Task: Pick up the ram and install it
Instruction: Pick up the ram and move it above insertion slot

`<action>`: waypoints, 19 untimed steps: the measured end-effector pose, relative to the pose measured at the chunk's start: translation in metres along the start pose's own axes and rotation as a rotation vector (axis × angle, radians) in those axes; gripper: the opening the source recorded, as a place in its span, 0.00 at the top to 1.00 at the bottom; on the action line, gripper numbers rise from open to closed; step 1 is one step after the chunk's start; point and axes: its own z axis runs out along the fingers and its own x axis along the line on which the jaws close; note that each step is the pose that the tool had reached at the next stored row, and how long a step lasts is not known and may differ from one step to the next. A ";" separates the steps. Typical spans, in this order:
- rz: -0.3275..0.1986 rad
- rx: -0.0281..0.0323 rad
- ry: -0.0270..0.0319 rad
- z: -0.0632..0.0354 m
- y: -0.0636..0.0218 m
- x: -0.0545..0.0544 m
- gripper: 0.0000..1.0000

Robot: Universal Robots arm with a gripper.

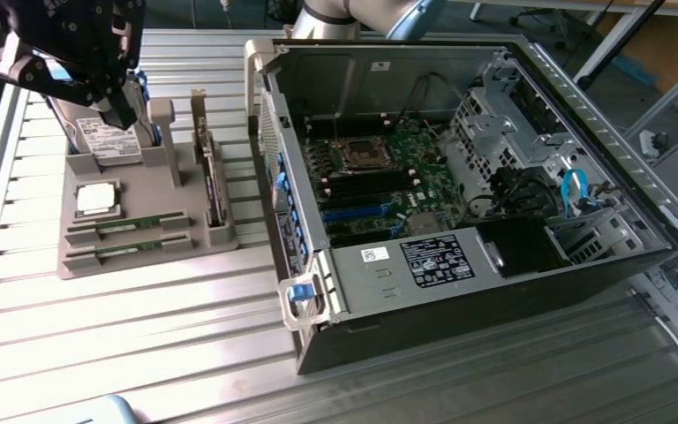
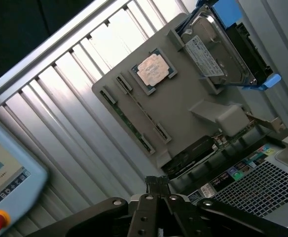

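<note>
Hangs with the claw (image 1: 119, 113) pinched shut on nothing, up over the hard drive (image 1: 106, 140) standing at one end of the grey holder tray (image 1: 139, 199). Leaves the ram (image 1: 127, 224) well apart from those closed tips, standing on its long edge in its slot on the same tray, beside a second stick (image 1: 127, 250) and just next to the processor chip (image 1: 95, 198). Rests untouched, outside the open computer case (image 1: 457, 265) on the slatted metal table (image 1: 139, 336).
</note>
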 end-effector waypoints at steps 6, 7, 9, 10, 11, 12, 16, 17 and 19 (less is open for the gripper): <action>-0.043 -0.0008 -0.0063 0.0000 0.0000 0.000 0.90; -0.062 -0.0011 -0.0091 0.0000 0.0000 0.000 0.90; -0.084 -0.0016 -0.0122 0.0000 0.0000 0.000 0.90; -0.096 -0.0018 -0.0140 0.0000 0.0000 0.000 0.90; -0.106 -0.0019 -0.0155 0.0000 0.0000 0.000 0.90; -0.117 -0.0022 -0.0171 0.0000 0.0000 0.000 0.90; -0.161 -0.0030 -0.0235 0.0000 0.0000 0.000 0.90; -0.171 -0.0032 -0.0250 0.0000 0.0000 0.000 0.90; -0.194 -0.0035 -0.0284 0.0001 0.0000 0.000 0.90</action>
